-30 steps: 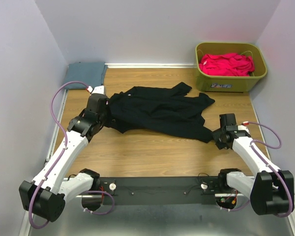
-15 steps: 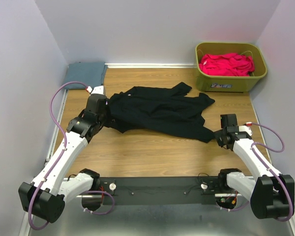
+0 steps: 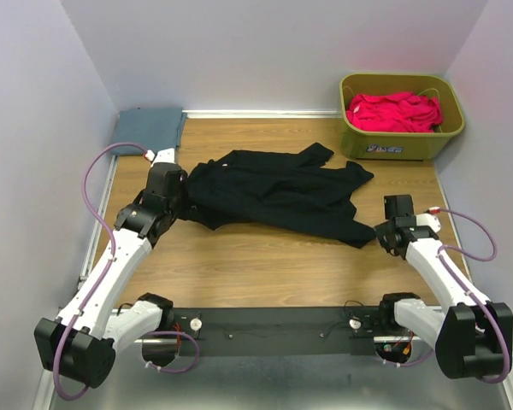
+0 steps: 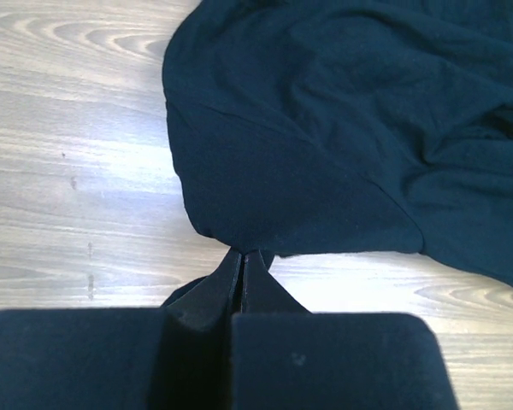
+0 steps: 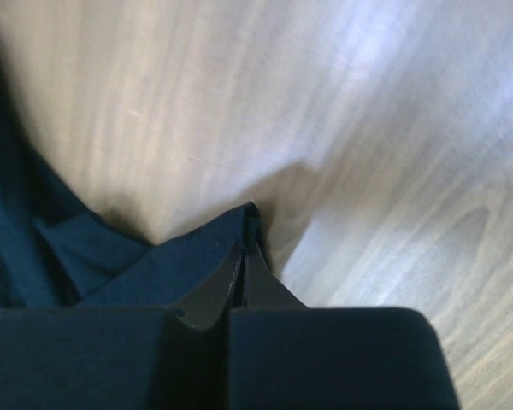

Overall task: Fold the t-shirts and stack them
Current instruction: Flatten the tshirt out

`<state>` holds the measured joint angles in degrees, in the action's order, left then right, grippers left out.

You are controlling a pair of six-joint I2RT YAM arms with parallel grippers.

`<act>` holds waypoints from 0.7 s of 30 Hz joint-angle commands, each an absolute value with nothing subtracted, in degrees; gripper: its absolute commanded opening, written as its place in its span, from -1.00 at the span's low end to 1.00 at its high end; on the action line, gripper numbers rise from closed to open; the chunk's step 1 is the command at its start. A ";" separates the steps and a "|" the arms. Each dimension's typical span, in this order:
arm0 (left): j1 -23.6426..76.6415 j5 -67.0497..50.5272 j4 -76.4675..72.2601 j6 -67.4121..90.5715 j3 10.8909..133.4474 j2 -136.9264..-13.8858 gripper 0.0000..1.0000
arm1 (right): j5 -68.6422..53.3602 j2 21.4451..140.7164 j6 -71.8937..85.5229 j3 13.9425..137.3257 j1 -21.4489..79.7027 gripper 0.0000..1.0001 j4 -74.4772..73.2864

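A black t-shirt lies crumpled across the middle of the wooden table. My left gripper is shut on the shirt's left edge; the left wrist view shows the black t-shirt pinched at the tips of my left gripper. My right gripper is shut on the shirt's lower right corner; in the right wrist view a fold of the black t-shirt sits between the closed tips of my right gripper. Pink t-shirts fill a green basket.
The green basket stands at the back right corner. A folded grey-blue shirt lies at the back left by the wall. White walls close in the table on three sides. Bare wood stretches between the shirt and the arm bases.
My right gripper has closed on the shirt's lower right corner and shifted slightly right. The left arm has stayed in place with its hold.
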<state>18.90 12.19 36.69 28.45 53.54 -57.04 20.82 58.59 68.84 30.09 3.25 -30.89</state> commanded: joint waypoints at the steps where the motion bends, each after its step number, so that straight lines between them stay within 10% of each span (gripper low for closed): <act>1: 17.06 13.18 33.93 28.57 54.22 -56.86 -1.00 | 24.96 59.67 65.13 34.27 2.73 -0.99 -30.32; 10: 10.64 13.36 29.09 27.25 65.20 -64.41 -1.00 | 23.91 67.23 50.90 50.87 2.81 -0.99 -29.27; 21: 0.53 22.14 29.27 25.05 108.44 -68.21 -1.00 | 9.59 77.08 25.24 95.15 2.72 -0.99 -28.30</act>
<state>2.07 13.78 33.12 27.09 97.73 -72.07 14.11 77.12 36.86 86.63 3.36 -29.45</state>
